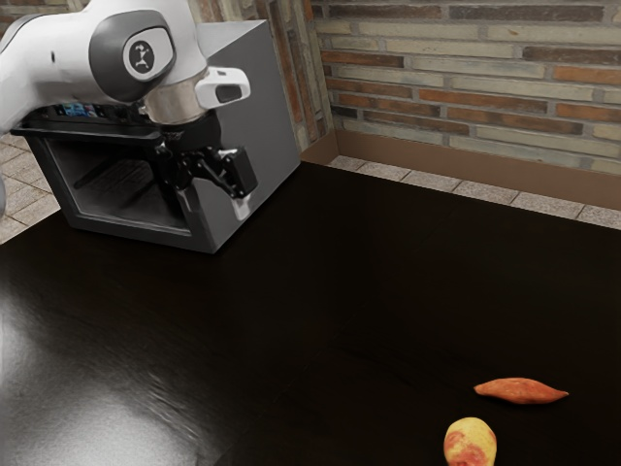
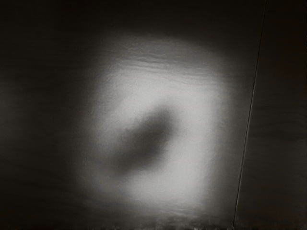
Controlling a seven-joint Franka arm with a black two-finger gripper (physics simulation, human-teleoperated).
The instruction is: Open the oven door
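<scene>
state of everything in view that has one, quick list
oven door: looks shut
oven display: lit
gripper: open, holding nothing
reddish-orange root: lying on its side, looks whole
yellow-and-red fruit: standing loose, looks uncut

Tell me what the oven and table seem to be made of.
Oven: probably painted metal, satin grey, judging by its smooth, flat side.
Table: likely dark-stained wood, fairly glossy, given the faint grain lines and bright reflection.

Yellow-and-red fruit, black table
</scene>
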